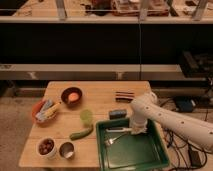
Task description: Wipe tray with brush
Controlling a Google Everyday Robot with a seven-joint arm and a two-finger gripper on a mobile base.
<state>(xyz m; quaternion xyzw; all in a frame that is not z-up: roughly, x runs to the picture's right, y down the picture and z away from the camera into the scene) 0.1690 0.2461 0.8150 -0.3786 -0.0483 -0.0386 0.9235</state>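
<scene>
The dark-green tray [150, 155] lies at the front right of the wooden table [102, 91]. My gripper [137, 130] hangs over the tray's back part, at the end of the white arm [170, 120] that comes in from the right. It is shut on the brush [119, 129], whose slim white handle sticks out to the left just above the tray floor. The bristle end is hidden under the gripper. A silver fork [114, 140] lies in the tray, just in front of the handle.
A dark sponge-like block [117, 113] sits behind the tray, with dark bars [125, 95] further back. To the left are a green cup [86, 117], a green vegetable [81, 133], an orange bowl [71, 96], a red bowl of packets [45, 111], a white bowl [46, 146] and a metal cup [66, 149].
</scene>
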